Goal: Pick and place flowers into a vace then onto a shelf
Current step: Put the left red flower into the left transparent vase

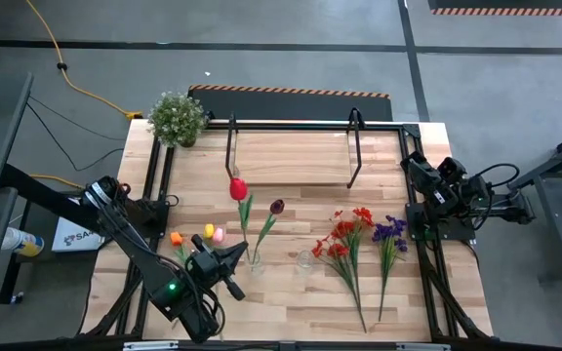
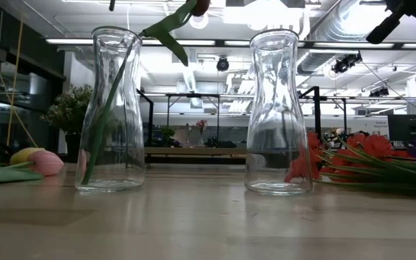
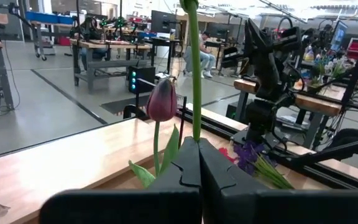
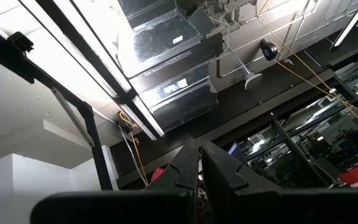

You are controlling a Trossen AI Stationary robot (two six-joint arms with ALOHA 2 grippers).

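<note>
My left gripper (image 1: 240,257) is beside the left glass vase (image 1: 253,258), shut on the red tulip (image 1: 238,188). The maroon tulip (image 3: 161,99) stands just beyond it. In the low view a green stem (image 2: 110,108) slants inside the left vase (image 2: 113,108). The second vase (image 2: 280,108) stands empty. Orange, yellow and pink tulips (image 1: 209,233) lie on the table left of the vases. Red sprays (image 1: 344,239) and purple sprays (image 1: 390,232) lie to the right. The shelf (image 1: 291,156) stands at the far side. My right gripper (image 4: 201,152) is shut, raised at the table's right edge and pointing at the ceiling. My left gripper pinches the red tulip's green stem (image 3: 196,118) between its two shut fingers, which lie across the stem. The stem rises upright from the fingertips and leaves the wrist picture at the top. The fingers hide the stem's lower part.
A bushy potted plant (image 1: 177,117) stands at the table's far left corner. The shelf's black upright loops (image 1: 355,146) rise at its ends. My right arm (image 1: 437,190) stands over the right edge. Bare planks lie on the near side of the vases.
</note>
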